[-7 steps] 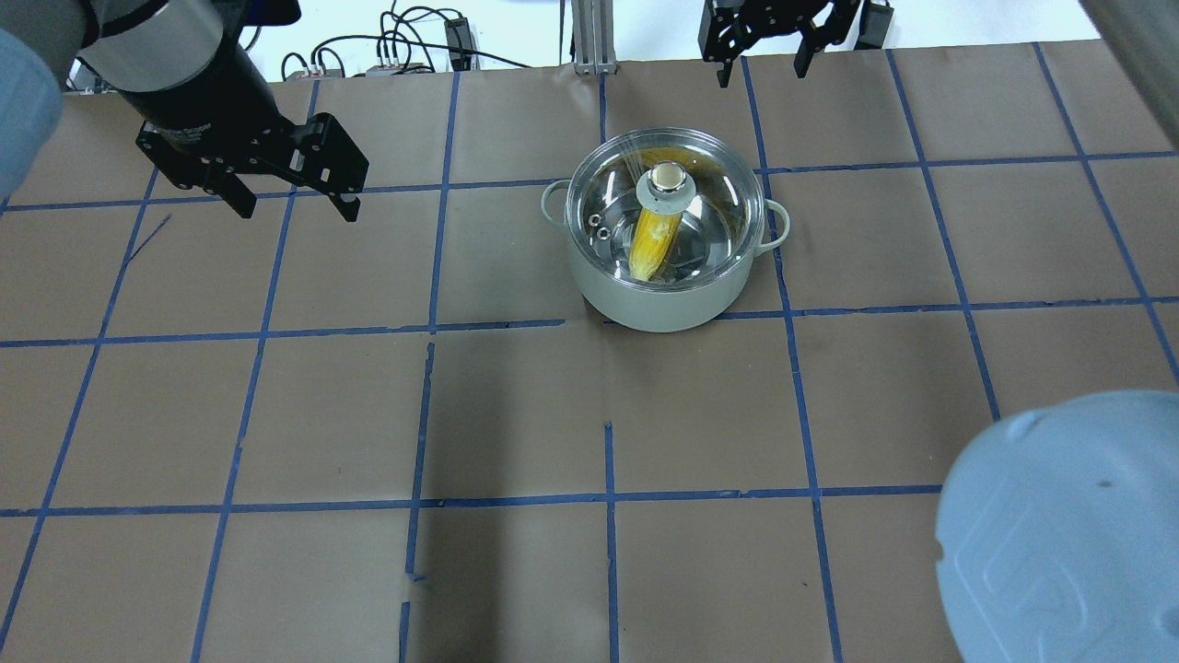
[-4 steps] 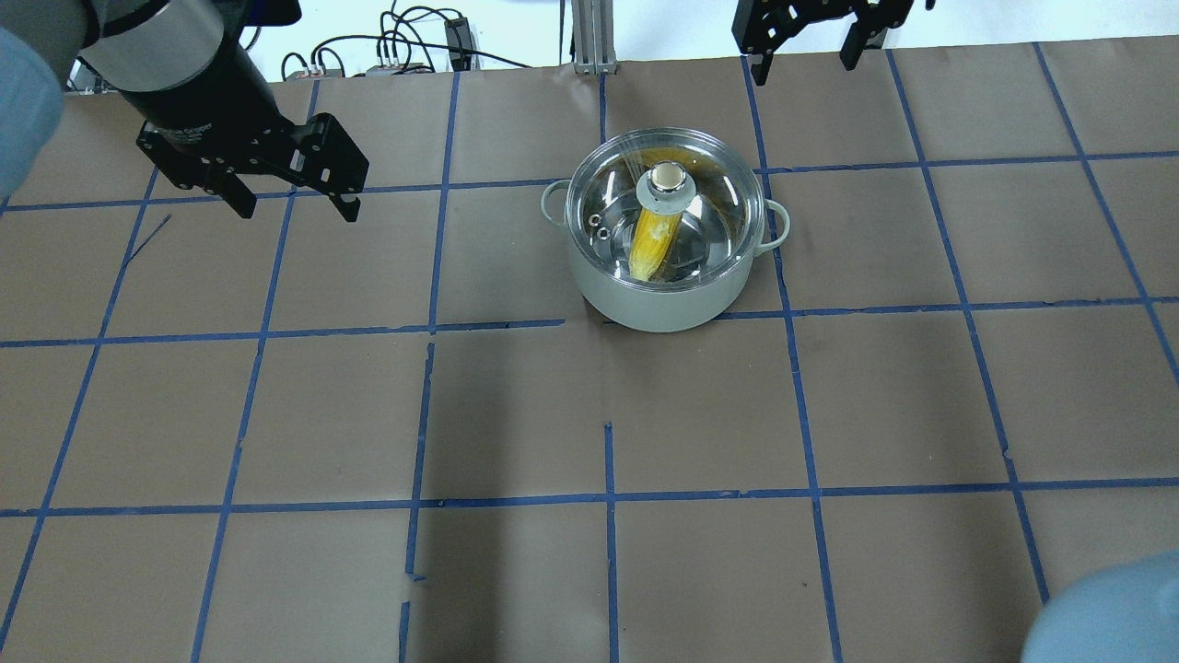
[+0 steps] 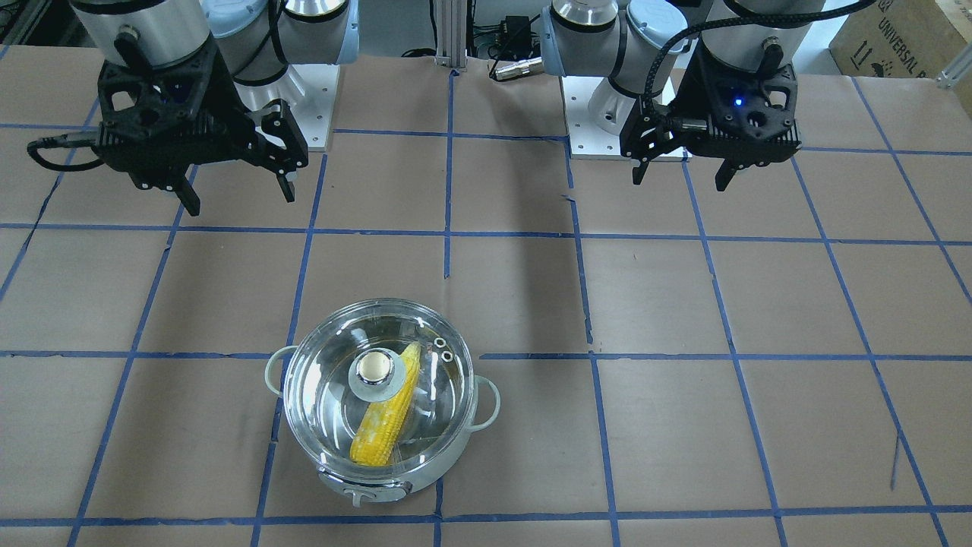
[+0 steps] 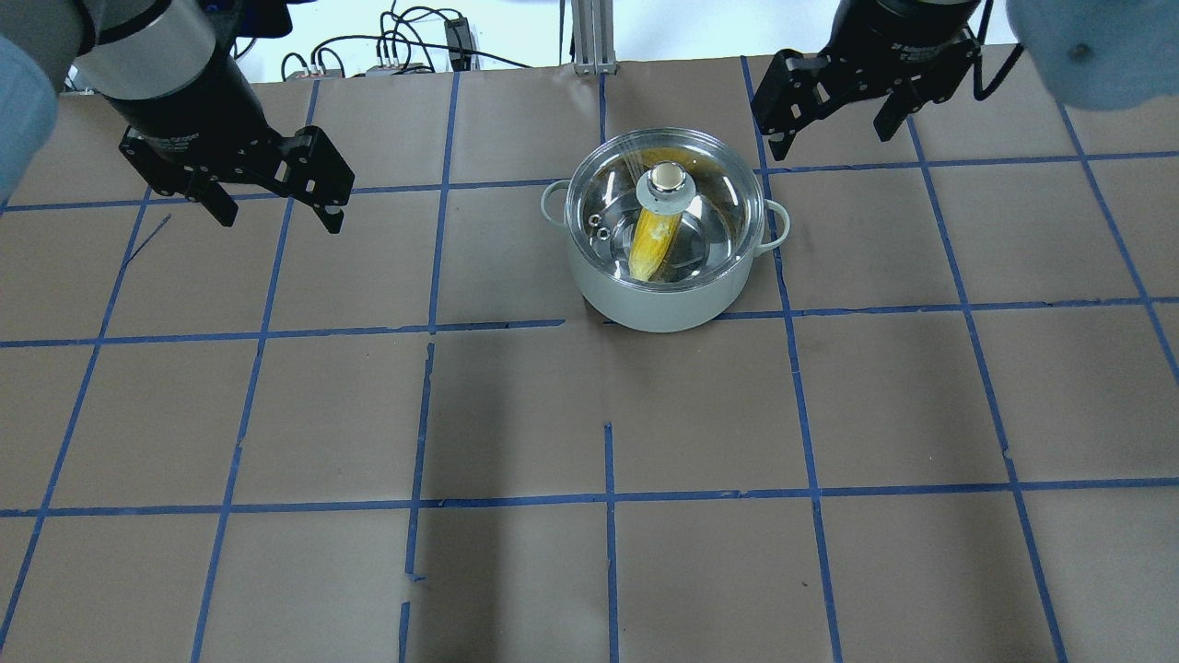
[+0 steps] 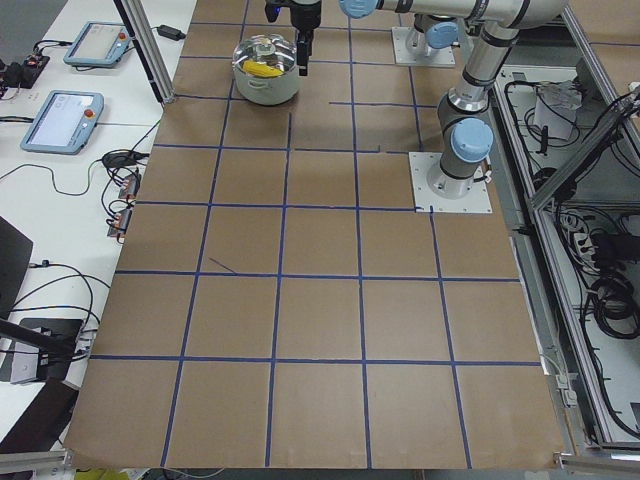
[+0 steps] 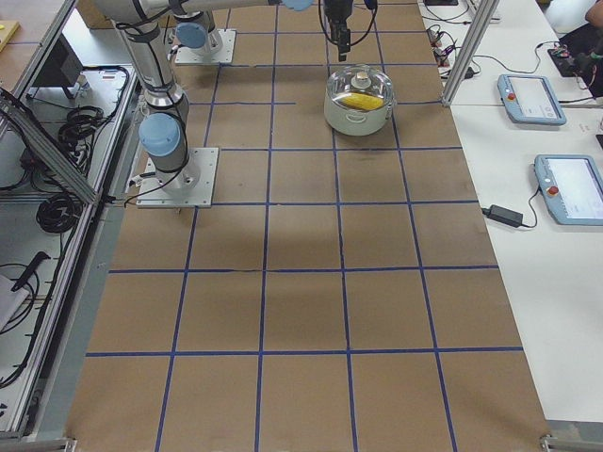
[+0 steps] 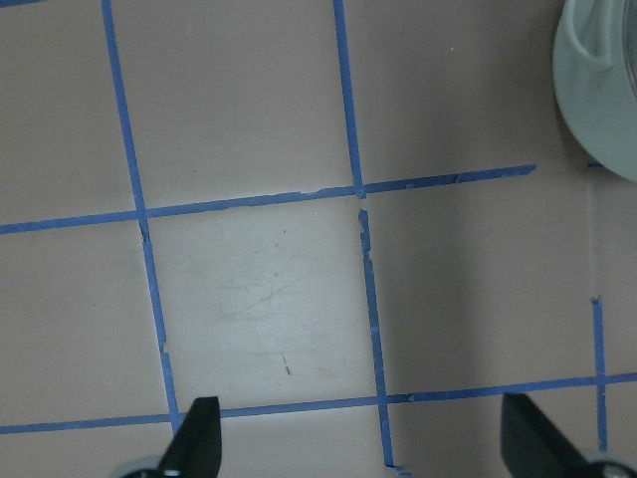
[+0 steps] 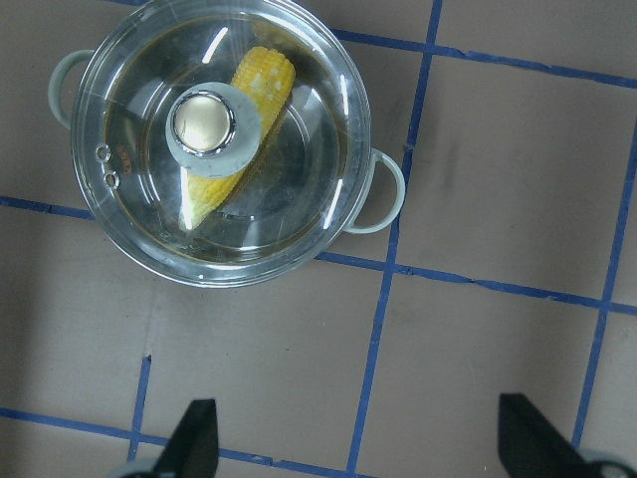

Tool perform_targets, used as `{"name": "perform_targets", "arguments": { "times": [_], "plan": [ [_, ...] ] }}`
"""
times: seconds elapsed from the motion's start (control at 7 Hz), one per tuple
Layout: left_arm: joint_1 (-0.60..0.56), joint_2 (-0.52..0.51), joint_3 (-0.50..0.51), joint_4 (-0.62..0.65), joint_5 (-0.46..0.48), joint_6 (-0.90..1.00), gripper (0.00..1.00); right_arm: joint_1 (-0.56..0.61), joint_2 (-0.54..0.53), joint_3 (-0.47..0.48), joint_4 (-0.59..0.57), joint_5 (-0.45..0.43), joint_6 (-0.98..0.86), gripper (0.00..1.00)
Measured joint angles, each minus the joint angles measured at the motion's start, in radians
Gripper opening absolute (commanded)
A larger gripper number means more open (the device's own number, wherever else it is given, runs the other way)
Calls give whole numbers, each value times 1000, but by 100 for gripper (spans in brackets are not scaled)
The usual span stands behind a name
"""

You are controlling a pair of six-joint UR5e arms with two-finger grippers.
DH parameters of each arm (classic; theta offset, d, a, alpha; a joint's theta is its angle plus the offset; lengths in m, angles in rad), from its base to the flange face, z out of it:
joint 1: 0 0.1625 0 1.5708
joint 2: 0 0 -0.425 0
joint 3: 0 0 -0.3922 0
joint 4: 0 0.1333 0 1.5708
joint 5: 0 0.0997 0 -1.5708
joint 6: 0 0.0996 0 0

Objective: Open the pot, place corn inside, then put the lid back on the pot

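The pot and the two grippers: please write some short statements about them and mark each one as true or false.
1. The lid sits on the pot. True.
2. The corn lies outside the pot. False: it lies inside the pot, under the glass lid.
3. The left gripper is open and holds nothing. True.
4. The right gripper is shut on the lid. False: it is open, holds nothing and is apart from the pot.
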Motion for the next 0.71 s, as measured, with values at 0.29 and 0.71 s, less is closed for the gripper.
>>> {"name": "perform_targets", "arguments": {
  "times": [0.29,0.71],
  "plan": [
    [1,3,-1,-5,-9,8,100,-7,-36,54,23,-6,-8,99],
    [2,5,-1,-5,-9,13,100,-7,-60,90,79,-11,3,99]
  ]
}}
